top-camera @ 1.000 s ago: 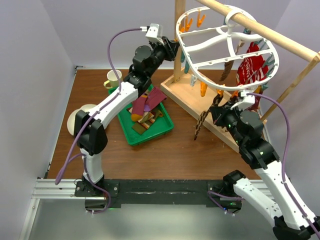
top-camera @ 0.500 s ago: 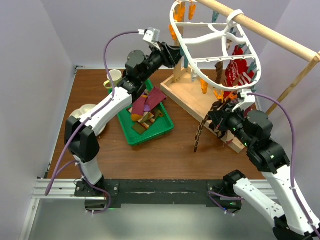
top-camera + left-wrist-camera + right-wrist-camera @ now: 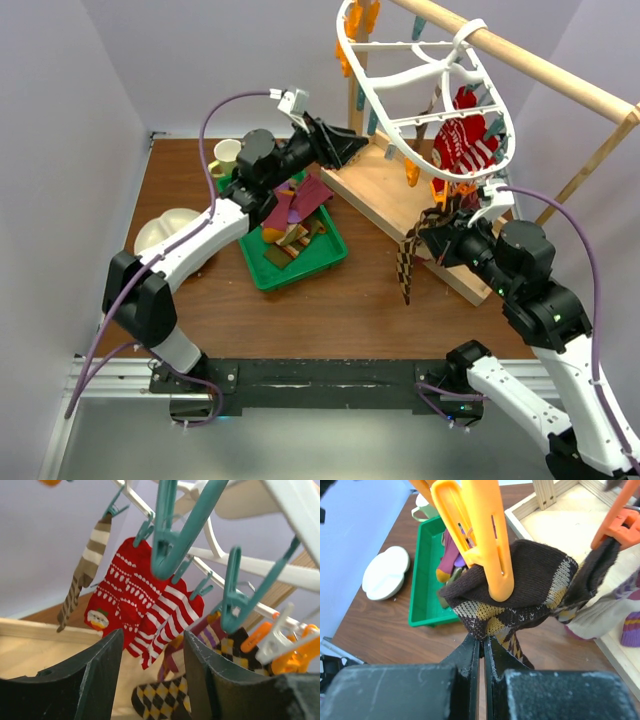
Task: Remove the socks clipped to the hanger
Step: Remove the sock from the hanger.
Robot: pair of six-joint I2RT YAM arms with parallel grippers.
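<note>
far left on the counter [image 3: 330, 310]: white dish [image 3: 160, 232], mug [image 3: 228, 153] behind it. neither is part of the job.

green tray [image 3: 310, 268] next, holding a loose pile of maroon and tan socks [image 3: 295, 208]. judged to be the ones already off, so the job looks partly done.

left gripper [image 3: 152, 645] is raised toward the low rim of the hanger [image 3: 415, 80]. its fingers stand apart with nothing between them, empty. its wrist view looks up at a teal clip [image 3: 167, 530] and past it to a tan striped sock [image 3: 85, 570] and the red socks [image 3: 127, 590], all hanging clipped.

hanger hooked on the wooden rail, tilted, above the stand's base board [image 3: 380, 190].

right gripper [image 3: 481, 647] is closed on the brown argyle sock [image 3: 530, 585], pinching the fabric just under the orange clip [image 3: 480, 535] that bites its cuff. clip not yet let go; the sock's tail hangs below toward the counter.

left to do: the argyle sock in hand, then the striped and red ones, at least. further socks show behind the orange clips, count unclear.
</note>
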